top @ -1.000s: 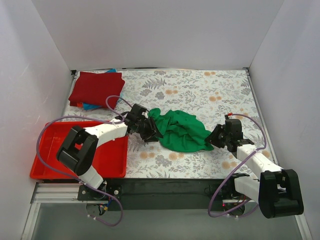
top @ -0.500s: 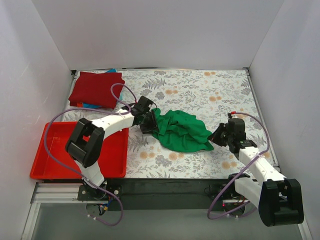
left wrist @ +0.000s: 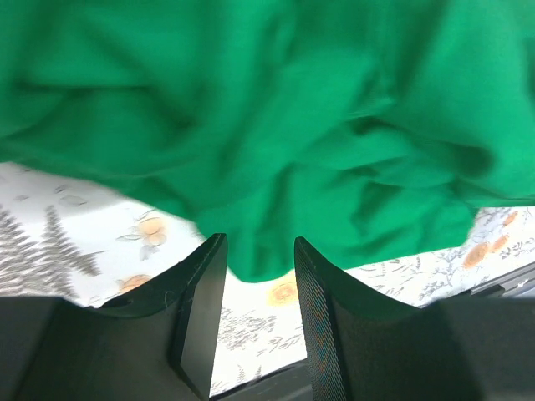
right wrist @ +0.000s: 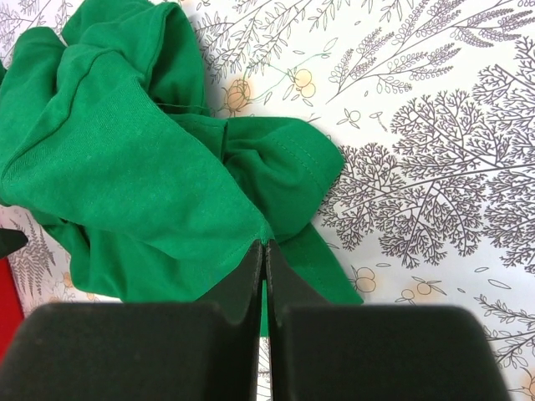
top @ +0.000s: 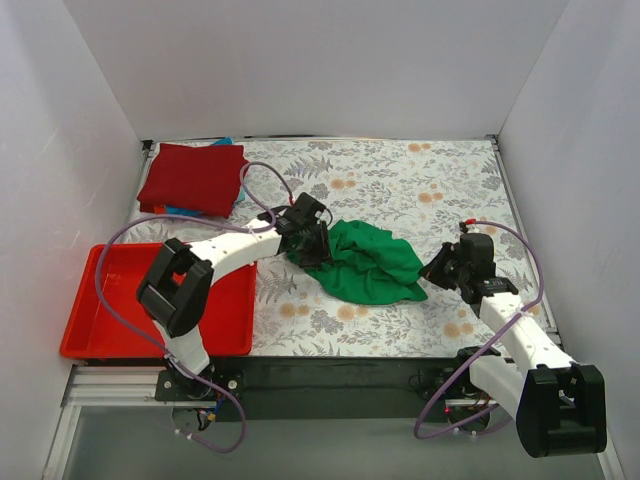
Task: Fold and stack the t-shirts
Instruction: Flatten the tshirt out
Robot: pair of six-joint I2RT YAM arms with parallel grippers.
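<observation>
The bright green t-shirt lies crumpled on the flowered cloth in the middle of the table. It fills the left wrist view and shows in the right wrist view. My left gripper is at the shirt's left edge, jaws open, with the shirt's hem lying at the fingertips. My right gripper is at the shirt's right edge, shut on a fold of green cloth. The dark red t-shirt lies folded at the back left on a blue one, seen only as an edge.
A red plastic tray stands at the front left, beside the left arm. White walls close in the table on the left, back and right. A black rail runs along the near edge.
My left gripper has swung right and away from me along the green shirt's left edge. My right gripper has shifted slightly right, and the shirt has hardly moved.
</observation>
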